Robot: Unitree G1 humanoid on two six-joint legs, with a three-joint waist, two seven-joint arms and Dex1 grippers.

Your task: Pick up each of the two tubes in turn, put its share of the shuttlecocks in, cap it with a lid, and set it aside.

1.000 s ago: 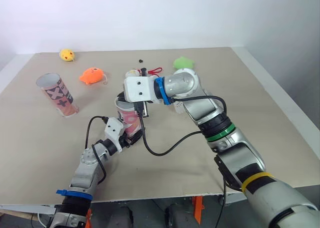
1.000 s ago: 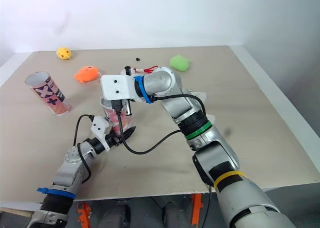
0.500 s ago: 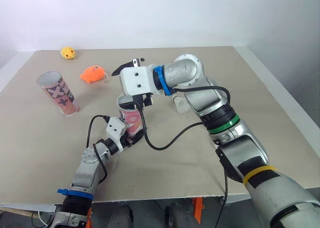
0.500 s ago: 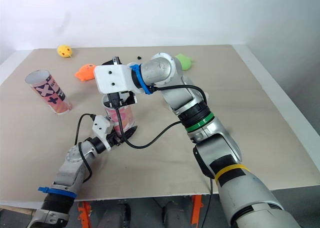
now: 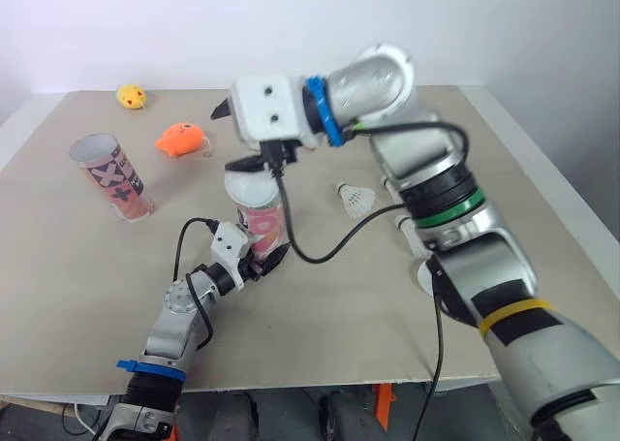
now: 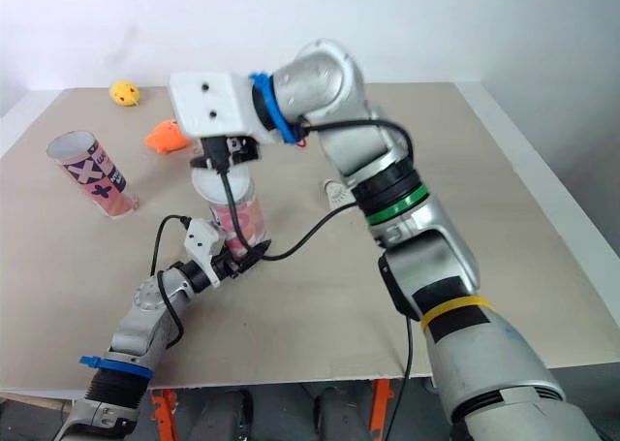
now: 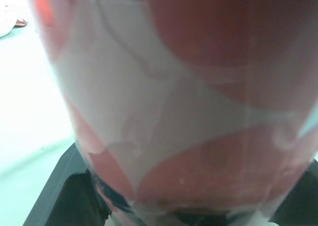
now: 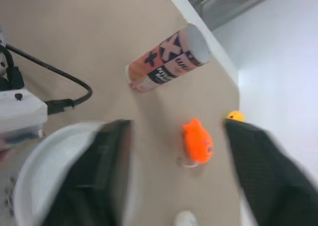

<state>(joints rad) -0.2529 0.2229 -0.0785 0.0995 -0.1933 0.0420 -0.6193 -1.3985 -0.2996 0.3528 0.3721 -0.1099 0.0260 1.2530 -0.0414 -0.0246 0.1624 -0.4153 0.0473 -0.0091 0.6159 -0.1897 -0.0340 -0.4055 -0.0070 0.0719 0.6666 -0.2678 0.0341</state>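
A pink-and-white tube stands upright near the table's middle, capped by a white lid. My left gripper is shut on the tube near its base; in the left wrist view the tube sits between the black fingers. My right gripper hovers just above the lid, open and holding nothing. A second tube, open-topped and leaning, stands at the left. Several white shuttlecocks lie on the table right of the held tube.
An orange toy and a yellow toy lie at the back left. A black cable hangs from my right wrist and loops past the held tube. The table's right edge drops off near a wall.
My right gripper has risen from the tube's mouth and now stands open above it, with the white lid left on top. The left gripper keeps its hold.
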